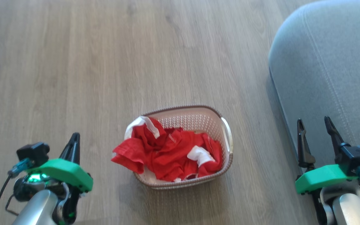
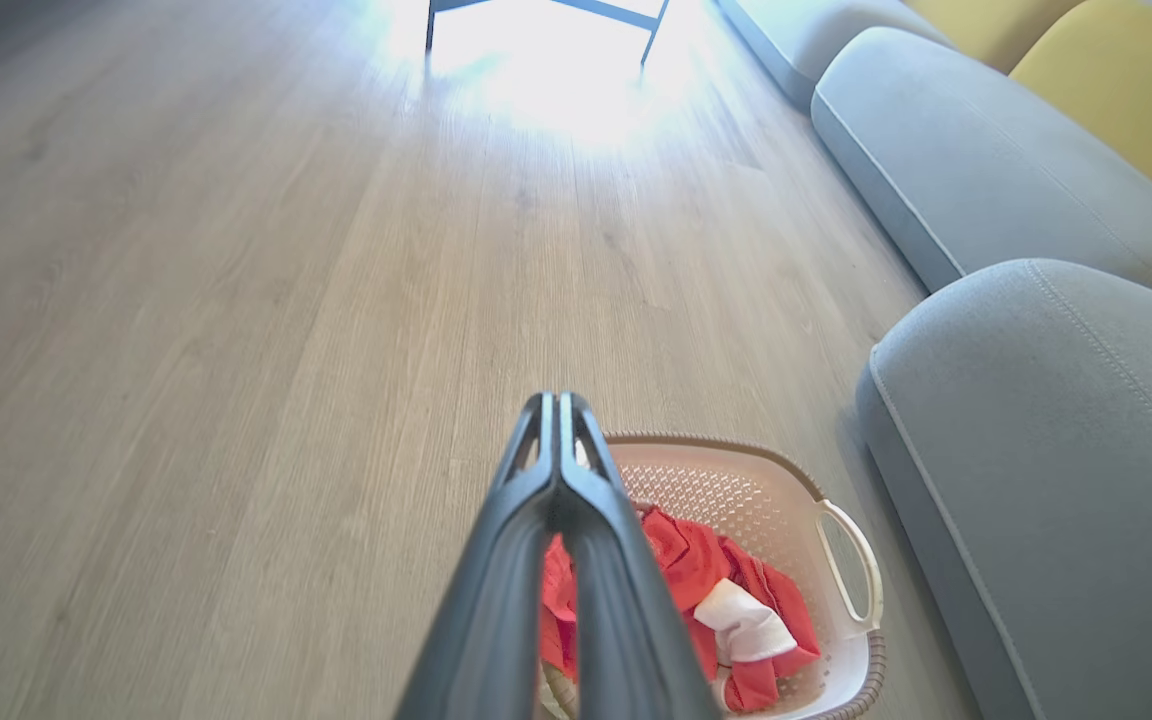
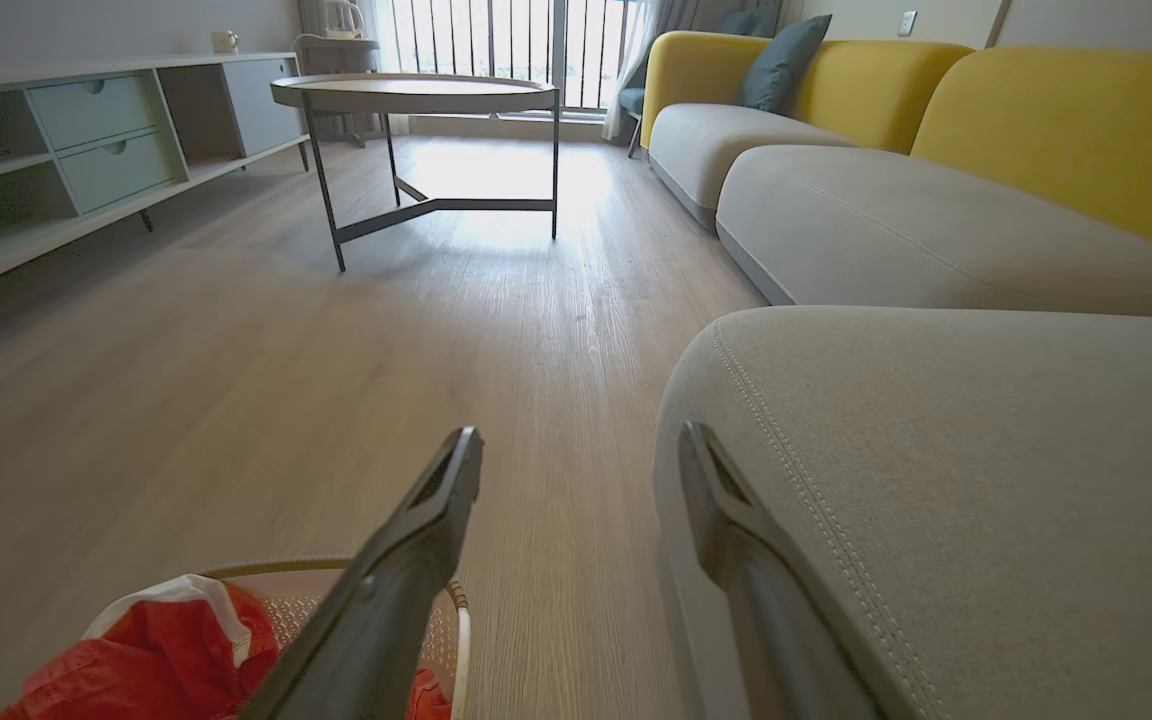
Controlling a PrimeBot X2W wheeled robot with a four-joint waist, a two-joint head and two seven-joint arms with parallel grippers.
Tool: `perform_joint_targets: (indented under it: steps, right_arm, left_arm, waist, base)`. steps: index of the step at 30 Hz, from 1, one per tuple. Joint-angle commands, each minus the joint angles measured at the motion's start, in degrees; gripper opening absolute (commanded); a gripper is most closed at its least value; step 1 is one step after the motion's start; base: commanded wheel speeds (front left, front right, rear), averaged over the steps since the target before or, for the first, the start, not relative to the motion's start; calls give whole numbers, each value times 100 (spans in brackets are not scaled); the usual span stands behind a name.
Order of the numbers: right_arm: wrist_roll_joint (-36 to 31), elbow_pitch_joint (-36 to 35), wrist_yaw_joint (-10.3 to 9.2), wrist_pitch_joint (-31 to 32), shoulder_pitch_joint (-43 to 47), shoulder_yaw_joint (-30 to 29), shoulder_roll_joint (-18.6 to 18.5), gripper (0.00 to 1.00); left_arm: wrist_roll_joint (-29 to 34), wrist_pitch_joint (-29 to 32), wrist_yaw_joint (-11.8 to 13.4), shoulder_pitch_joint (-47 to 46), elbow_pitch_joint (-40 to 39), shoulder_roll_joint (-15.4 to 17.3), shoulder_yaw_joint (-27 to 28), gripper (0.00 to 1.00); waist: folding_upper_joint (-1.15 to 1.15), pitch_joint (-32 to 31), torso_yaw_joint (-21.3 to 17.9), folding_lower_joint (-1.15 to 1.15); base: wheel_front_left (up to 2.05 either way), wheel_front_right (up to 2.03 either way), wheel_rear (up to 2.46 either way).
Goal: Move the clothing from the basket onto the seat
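Two grippers: left gripper [image 1: 74, 137] clenched on nothing, right gripper [image 1: 313, 121] released beside the one grey seat [image 1: 323, 62]. One basket [image 1: 195, 120] on the floor [image 1: 73, 62] holds red clothing [image 1: 167, 153], perhaps two garments, spilling over its left rim.

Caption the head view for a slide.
Red clothing heaped in the basket on a wood floor beside the seat; left gripper shut, right gripper open.

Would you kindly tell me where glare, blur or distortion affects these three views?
Head view: even light, a soft shadow beside the basket, clothing sharp. Left wrist view: glare whitens the floor at the top; the left gripper looms soft-edged. Right wrist view: window light bleaches the floor under the round table; wide-angle stretches the seat.
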Motion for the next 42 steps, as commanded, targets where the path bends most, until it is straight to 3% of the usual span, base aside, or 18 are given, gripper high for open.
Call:
perform_joint_targets:
  steps: [1, 2, 4, 5, 6, 7, 8, 16, 32, 37, 42]
  right_arm:
    - [43, -166, 41, -69, -36, 151, -127, 100]
    - [44, -171, 41, -69, -17, 164, -145, 100]
    - [45, -176, 41, -69, 17, 189, -182, 100]
    - [50, -176, 41, -69, 36, 193, -198, 100]
    - [53, -177, 41, -69, 60, 197, -216, 100]
    - [58, -174, 41, -69, 90, 198, -233, 100]
    - [62, -170, 41, -69, 126, 196, -252, 100]
    - [75, -219, 41, -69, 312, 192, -362, 100]
    - [47, -279, 41, -69, 268, 265, -412, 100]
    - [35, -363, 41, -69, 189, 273, -393, 100]
    - [-25, -538, 41, -69, -54, 202, -311, 100]
  left_arm:
    - [74, -55, 66, -86, -254, 245, 297, 0]
    - [130, -55, 114, -1, -387, 270, 367, 4]
    - [231, -55, 194, 171, -645, 302, 541, 41]
    - [297, -55, 226, 256, -755, 316, 609, 51]
    - [362, -55, 262, 338, -862, 317, 674, 80]
    - [430, -55, 301, 420, -952, 315, 725, 93]
    - [495, -55, 332, 500, -1035, 307, 767, 100]
    - [903, -55, 428, 1020, -1689, 193, 1228, 100]
    - [1116, -55, 335, 1334, -1896, 129, 1597, 100]
    - [1145, -13, 281, 1193, -1917, 122, 1489, 100]
    - [1222, 85, 176, 752, -1922, 106, 1319, 100]
  waist:
    - [-1, -217, 107, 1]
    - [-1, -264, 118, 1]
    - [-1, -348, 139, 1]
    - [-1, -395, 152, 1]
    - [-1, -442, 167, 1]
    - [-1, -493, 183, 1]
    - [-1, -544, 201, 1]
    - [-1, -749, 314, 1]
    - [-1, -716, 375, 1]
    - [-1, -394, 367, 1]
    - [-1, 308, 339, 1]
  base:
    - [0, 0, 0]
    - [0, 0, 0]
    - [0, 0, 0]
    - [0, 0, 0]
    - [0, 0, 0]
    - [0, 0, 0]
    - [0, 0, 0]
    - [0, 0, 0]
    - [0, 0, 0]
    - [0, 0, 0]
    - [0, 0, 0]
